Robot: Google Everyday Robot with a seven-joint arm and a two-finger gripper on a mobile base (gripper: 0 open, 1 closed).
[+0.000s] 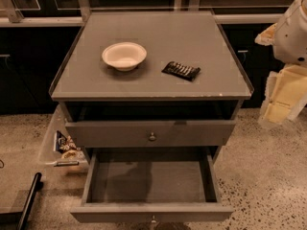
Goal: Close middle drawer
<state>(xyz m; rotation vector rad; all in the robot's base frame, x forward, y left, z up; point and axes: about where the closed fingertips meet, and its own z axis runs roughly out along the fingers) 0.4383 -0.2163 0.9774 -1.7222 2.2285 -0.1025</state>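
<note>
The middle drawer [149, 181] is a wide grey drawer pulled far out toward me, with its long box interior open and empty. Its low front panel [115, 212] sits at the bottom edge of the view, and its small round knob [153, 219] is in sight. My gripper [283, 97], cream and white, hangs at the far right, beside the cabinet's right front corner. It is above and to the right of the drawer and touches nothing.
The drawer above [120, 133], with a round knob [152, 137], stands slightly out. A white bowl [124, 55] and a dark packet [181, 70] lie on the cabinet top [216, 42]. A clear bin of snacks [60, 145] and a black bar [29, 195] are at the left, on the floor.
</note>
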